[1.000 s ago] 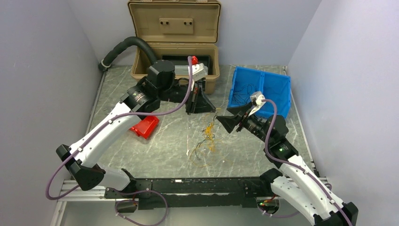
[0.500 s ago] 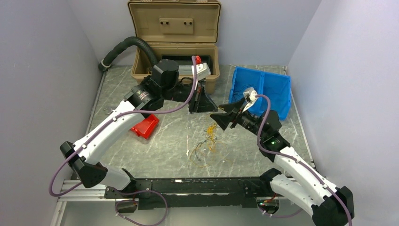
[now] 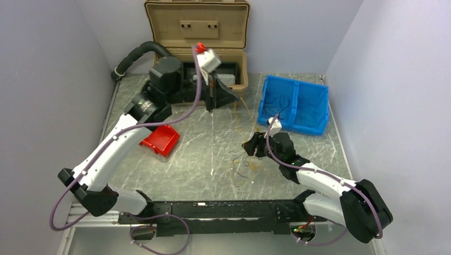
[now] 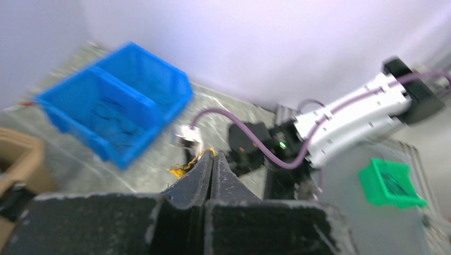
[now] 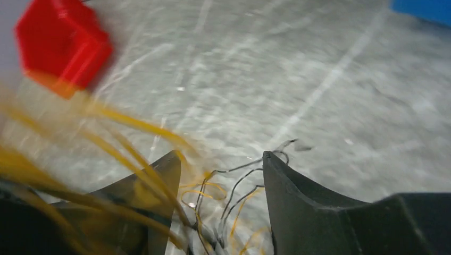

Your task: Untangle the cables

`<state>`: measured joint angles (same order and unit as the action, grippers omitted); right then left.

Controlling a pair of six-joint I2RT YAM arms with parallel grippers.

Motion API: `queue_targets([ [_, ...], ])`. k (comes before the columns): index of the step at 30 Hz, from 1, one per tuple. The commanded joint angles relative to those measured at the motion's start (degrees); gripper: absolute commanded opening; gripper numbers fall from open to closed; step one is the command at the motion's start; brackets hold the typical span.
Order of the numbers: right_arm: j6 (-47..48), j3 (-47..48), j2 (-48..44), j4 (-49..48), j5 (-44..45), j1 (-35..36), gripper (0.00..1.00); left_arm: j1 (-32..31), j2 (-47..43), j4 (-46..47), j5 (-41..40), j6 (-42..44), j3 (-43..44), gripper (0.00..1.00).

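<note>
1. Pinches a thin yellow cable [image 3: 249, 114] [image 4: 186, 169] between the pressed-together fingers of the left gripper [image 3: 233, 99] [image 4: 211, 155], raised just in front of the open tan hard case [image 3: 197, 26].
2. Runs from that pinch down toward the near edge, ending in the loose tangle of yellow and black cables [image 3: 242, 162] [image 5: 228, 191] on the grey marbled bench [image 3: 191, 159] [image 5: 319, 79].
3. Hovers low at the far side of the tangle with the right gripper [image 3: 250, 144] [image 5: 220, 159], fingers spread apart. Shows black and yellow strands lying in the gap in the right wrist view; cannot tell whether either finger touches them.
4. Places the tangle near the middle of the bench, between the small red plastic bin [image 3: 159, 141] [image 5: 64, 48] on the left and the blue two-compartment plastic bin [image 3: 298, 114] [image 4: 143, 133] on the right.
5. Holds a few thin dark wires [image 3: 276, 101] inside the blue bin's left compartment.
</note>
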<state>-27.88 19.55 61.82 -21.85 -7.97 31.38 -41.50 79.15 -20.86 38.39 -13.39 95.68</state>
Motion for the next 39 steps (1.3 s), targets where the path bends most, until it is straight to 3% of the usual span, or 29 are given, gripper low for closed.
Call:
queue_targets([
  [1,-6.87,-0.24,-3.18,12.05,18.01,0.0,0.58,5.57,-6.05,5.09,-7.47,-1.33,5.08,0.0],
  [6,-9.82,0.35,-11.89,23.42,26.56,-0.08,0.53,12.47,-10.93,4.15,-11.79,-1.09,0.3,0.0],
  [10,-13.43,3.26,-17.4,35.32,36.16,-0.35,0.48,14.65,-13.42,-1.52,-21.04,1.23,-1.98,0.0],
  [15,-21.81,7.28,-21.0,47.68,45.9,-0.97,0.44,15.88,-15.22,-3.62,-23.63,2.25,-5.81,0.0],
  [17,-24.15,8.54,-22.4,51.19,49.12,-0.97,0.33,15.98,-15.13,-3.98,-22.74,2.09,-6.7,0.0],
  [19,-19.09,8.12,-24.62,47.89,45.82,-0.97,0.27,15.97,-14.27,-3.36,-17.78,1.77,-7.2,0.0],
  [22,-10.51,6.35,-28.55,39.38,37.4,-0.94,0.26,15.84,-12.81,-1.89,-9.05,1.22,-7.0,0.0],
  [24,-8.07,5.69,-30.67,36.5,34.8,-0.97,0.19,15.86,-12.47,-1.42,-6.83,0.77,-7.04,0.0],
  [30,-7.14,8.87,-31.46,39.08,37.51,-0.92,0.0,15.86,-11.69,-1.48,-3.06,0.14,-7.92,0.0],
  [35,-2.7,13.75,-29.04,39.21,35.76,-0.97,0.0,15.81,-10.43,-3.17,-1.19,0.55,-8.49,0.0],
  [39,5.92,14.58,-26.47,32.02,17.54,-0.97,0.34,15.44,-10.36,-2.71,1.96,0.63,-8.74,0.0],
])
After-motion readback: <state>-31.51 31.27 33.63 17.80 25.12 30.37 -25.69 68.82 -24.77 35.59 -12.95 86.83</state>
